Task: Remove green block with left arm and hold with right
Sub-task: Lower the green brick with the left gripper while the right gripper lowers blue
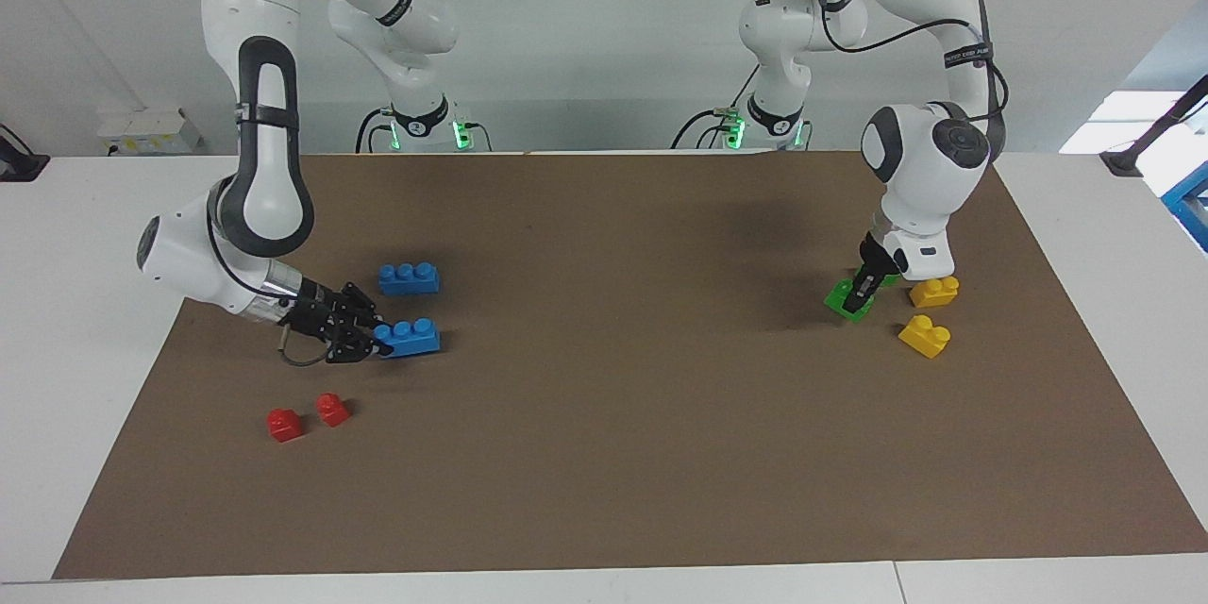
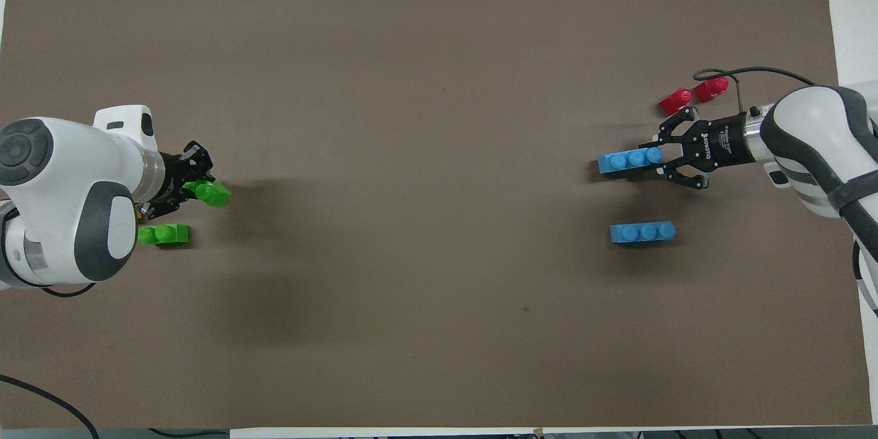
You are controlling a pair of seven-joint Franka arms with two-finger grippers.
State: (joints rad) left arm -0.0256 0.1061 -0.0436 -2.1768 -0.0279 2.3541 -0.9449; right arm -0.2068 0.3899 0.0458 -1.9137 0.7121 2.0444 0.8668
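Note:
My left gripper point(image 1: 861, 294) is low over the mat at the left arm's end and is shut on a green block point(image 1: 843, 302), which is held tilted above the mat. In the overhead view the gripper point(image 2: 194, 183) holds that block point(image 2: 214, 194) by its end. A second green brick point(image 2: 164, 234) lies on the mat beside it, nearer to the robots. My right gripper point(image 1: 376, 345) is low at the right arm's end. It is shut on the end of a blue three-stud brick point(image 1: 411, 338), as the overhead view point(image 2: 664, 158) also shows.
Another blue brick point(image 1: 409, 277) lies nearer to the robots than the first. Two red bricks point(image 1: 284, 424) point(image 1: 332, 409) lie farther out at the right arm's end. Two yellow bricks point(image 1: 934, 291) point(image 1: 925, 336) lie beside the left gripper. The brown mat point(image 1: 604, 396) covers the table.

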